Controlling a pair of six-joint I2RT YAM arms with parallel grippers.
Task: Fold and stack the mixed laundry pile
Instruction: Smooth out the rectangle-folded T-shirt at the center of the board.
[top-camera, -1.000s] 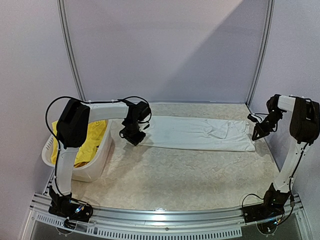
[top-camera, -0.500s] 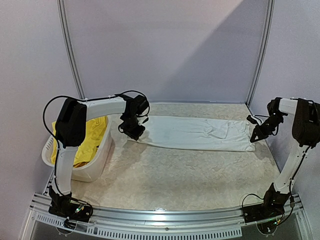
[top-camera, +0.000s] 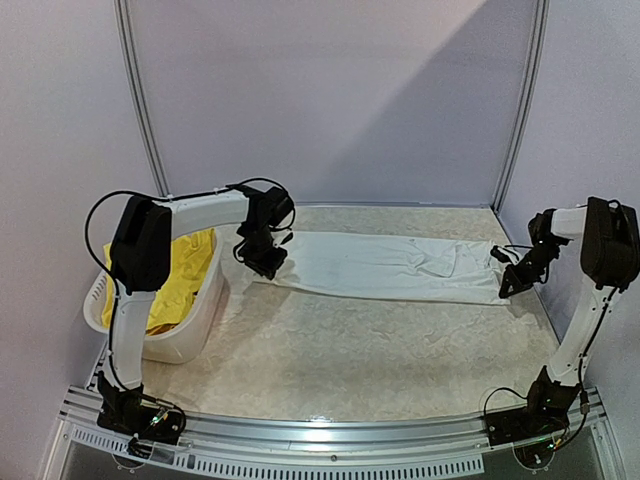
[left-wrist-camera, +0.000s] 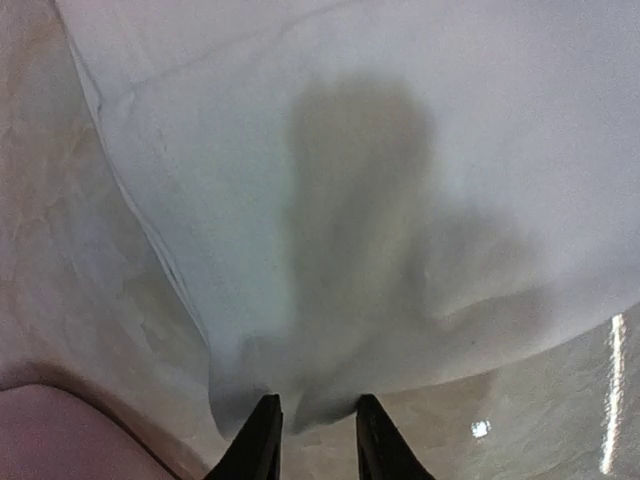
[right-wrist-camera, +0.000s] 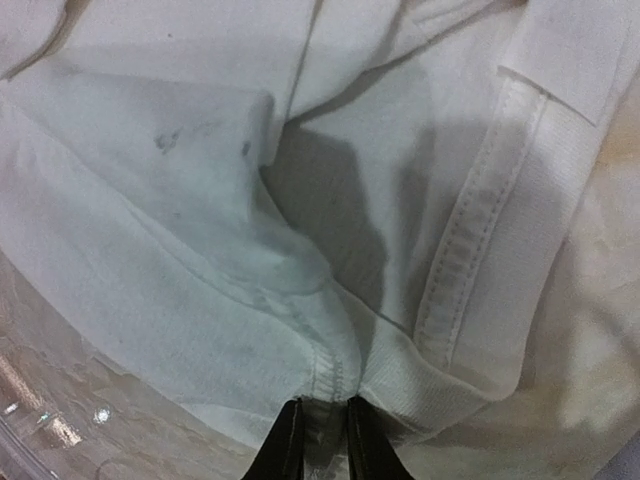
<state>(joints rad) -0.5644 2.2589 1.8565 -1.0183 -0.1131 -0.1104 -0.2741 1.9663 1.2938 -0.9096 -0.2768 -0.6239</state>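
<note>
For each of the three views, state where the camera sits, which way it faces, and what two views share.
Top external: high behind the arms, looking down on the table; both arms show.
Left wrist: on the left arm, looking down past the left gripper at the white T-shirt.
Right wrist: likewise, past the right gripper at its hem.
Shared: both wrist views show the T-shirt.

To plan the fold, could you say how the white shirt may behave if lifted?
Probably floppy: the shirt lies flat with soft wrinkles, so it should sag. Likely light: its thin hem bunches at the right fingers.
</note>
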